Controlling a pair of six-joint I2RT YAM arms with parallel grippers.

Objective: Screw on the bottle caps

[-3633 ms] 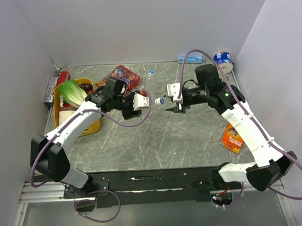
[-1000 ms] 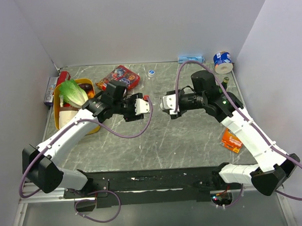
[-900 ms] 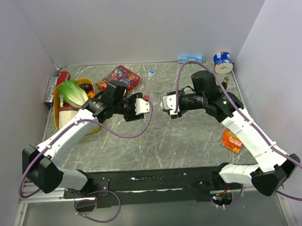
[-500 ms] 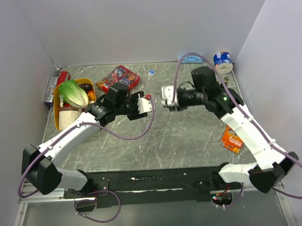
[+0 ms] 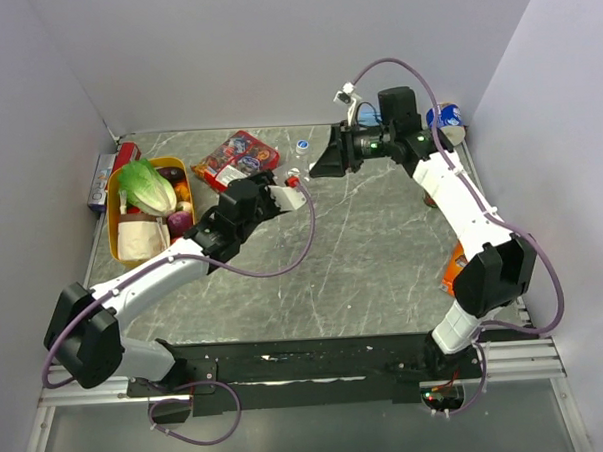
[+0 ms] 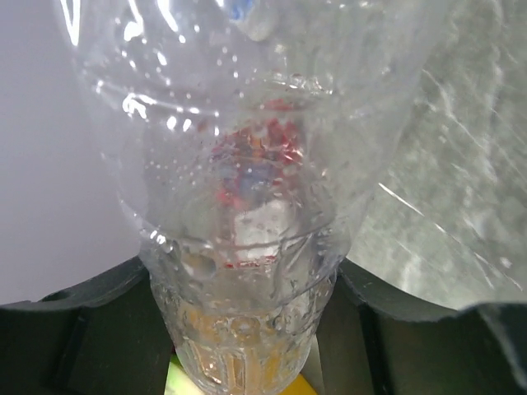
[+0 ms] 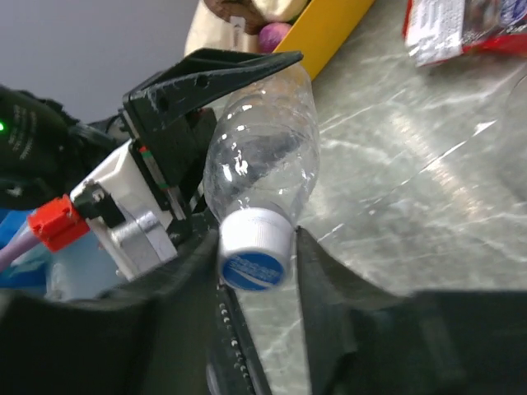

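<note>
The right jaws sit close on either side of the blue cap (image 7: 253,257), which is seated on the neck of the clear bottle (image 7: 265,152). I cannot tell whether they pinch it or merely flank it. The left jaws are clenched on that bottle's body, holding it above the counter (image 5: 363,253) at far centre. Its long axis is roughly level, neck pointing right into the right jaws. A second blue cap (image 5: 302,145) lies just beyond.
</note>
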